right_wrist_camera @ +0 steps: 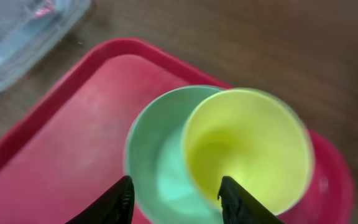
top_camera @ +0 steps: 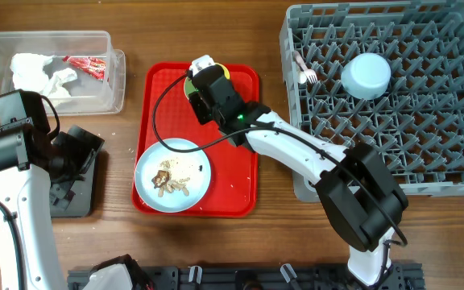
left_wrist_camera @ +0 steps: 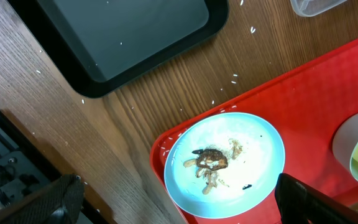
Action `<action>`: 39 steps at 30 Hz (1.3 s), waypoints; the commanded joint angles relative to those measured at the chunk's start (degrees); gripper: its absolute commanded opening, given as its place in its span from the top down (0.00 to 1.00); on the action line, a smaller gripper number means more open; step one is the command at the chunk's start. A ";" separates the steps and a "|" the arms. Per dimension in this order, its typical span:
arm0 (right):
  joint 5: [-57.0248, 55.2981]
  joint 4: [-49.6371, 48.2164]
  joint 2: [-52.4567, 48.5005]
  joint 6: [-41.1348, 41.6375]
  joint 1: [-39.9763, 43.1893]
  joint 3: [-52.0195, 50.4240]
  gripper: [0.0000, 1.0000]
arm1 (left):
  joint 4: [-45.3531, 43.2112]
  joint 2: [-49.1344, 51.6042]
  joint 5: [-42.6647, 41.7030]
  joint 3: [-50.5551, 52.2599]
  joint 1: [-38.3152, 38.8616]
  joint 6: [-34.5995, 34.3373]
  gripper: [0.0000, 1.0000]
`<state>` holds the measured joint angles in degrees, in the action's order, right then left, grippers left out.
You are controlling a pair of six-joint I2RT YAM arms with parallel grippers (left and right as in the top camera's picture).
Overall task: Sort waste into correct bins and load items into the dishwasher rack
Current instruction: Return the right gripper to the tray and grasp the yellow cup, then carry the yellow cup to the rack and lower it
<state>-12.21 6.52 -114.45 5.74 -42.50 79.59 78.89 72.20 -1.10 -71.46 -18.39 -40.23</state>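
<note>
- At centre of tabletop (top_camera: 216, 24): red tray (top_camera: 167, 97), w/ plate (top_camera: 172, 175) on its near-left part. Brown scraps (top_camera: 167, 179) are heaped mid-plate, w/ loose crumbs around them.
- Far end of red tray: cup (right_wrist_camera: 247, 149) sits inside green bowl (right_wrist_camera: 160, 162), pushed to one side so bowl's floor shows beside it.
- R claw (right_wrist_camera: 176, 183) is spread and hangs over cup & bowl. One finger is over bowl's inside, the other over cup's mouth, w/ cup's rim between them. Wrist view is blurred, so can't tell if anything touches.
- R arm (top_camera: 296, 149) reaches in from near right, crossing red tray's right rim. From overhead it hides most of cup & bowl.
- L claw (left_wrist_camera: 178, 186) is spread wide above black tray, w/ plate & scraps lying between its fingers in wrist view.
- Black tray (left_wrist_camera: 123, 43) lies flat on tabletop just left of red tray, apart from it. From overhead L arm (top_camera: 14, 153) covers part of it.
- White specks (left_wrist_camera: 235, 78) are scattered on the wood between black tray & red tray.
- Far left: tub (top_camera: 95, 89) holds napkins (top_camera: 43, 74) and wrapper (top_camera: 87, 66).
- Right side: rack (top_camera: 425, 121) holds blue bowl (top_camera: 366, 75), upside down among pegs, and fork (top_camera: 305, 72) just left of it, near rack's far-left corner.
</note>
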 commanded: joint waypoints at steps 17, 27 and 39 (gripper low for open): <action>5.05 -0.24 -3.69 -6.10 1.44 0.35 0.55 | 0.02 -0.20 0.98 0.22 -0.26 -0.98 0.00; 0.63 3.50 -1.36 -3.78 1.42 4.20 0.95 | 0.02 -0.20 0.98 0.22 -0.26 -0.98 0.00; 5.79 21.53 22.82 13.84 10.51 8.87 0.96 | 0.02 -0.20 0.98 0.22 -0.26 -0.96 0.00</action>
<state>-10.61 24.16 -98.76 11.64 -36.88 86.96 78.89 72.20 -1.08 -71.46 -18.39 -40.23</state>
